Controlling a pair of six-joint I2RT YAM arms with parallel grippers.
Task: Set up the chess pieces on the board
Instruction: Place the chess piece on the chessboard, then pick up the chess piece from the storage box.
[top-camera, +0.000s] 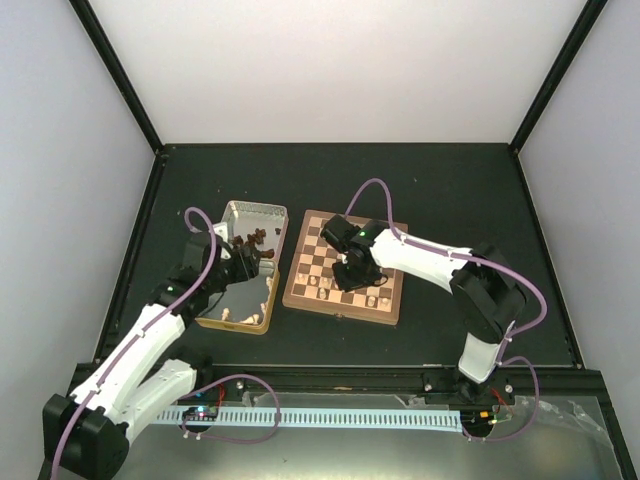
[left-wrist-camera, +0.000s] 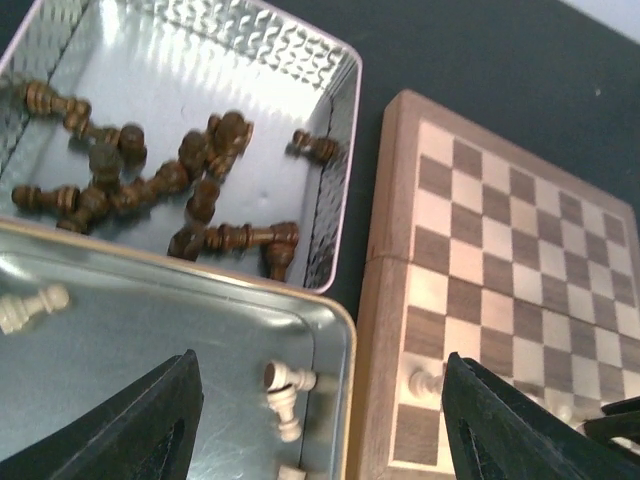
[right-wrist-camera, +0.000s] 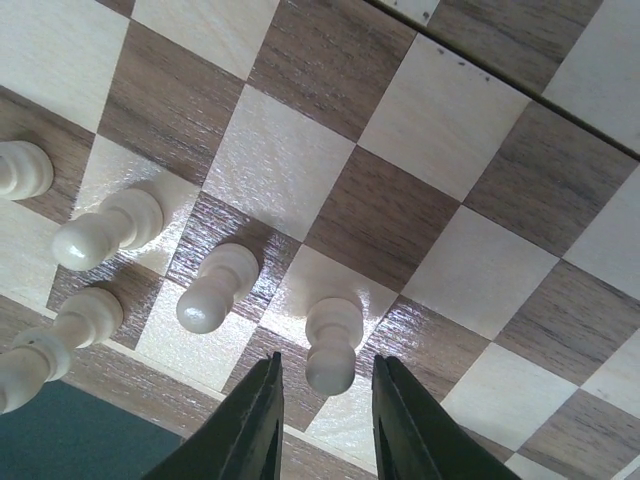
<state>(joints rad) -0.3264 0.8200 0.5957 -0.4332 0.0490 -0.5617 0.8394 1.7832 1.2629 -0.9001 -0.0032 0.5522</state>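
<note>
Right wrist view: right tool (right-wrist-camera: 328, 358), jaws narrowly parted, straddles a pale cream turned wooden pawn (right-wrist-camera: 334, 325) standing at six o'clock on the tan-and-brown wooden chessboard (right-wrist-camera: 400, 130), so lift straight up, I'd say, without clipping it.

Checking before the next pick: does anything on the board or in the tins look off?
Nothing stands out. The cream pieces by the right gripper stand upright on the board; the dark pieces lie loose inside their tin.

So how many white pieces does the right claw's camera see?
5 white pieces: one at the right claw, three in a slanting line to its left, one at the bottom-left corner. Others may sit out of frame.
</note>
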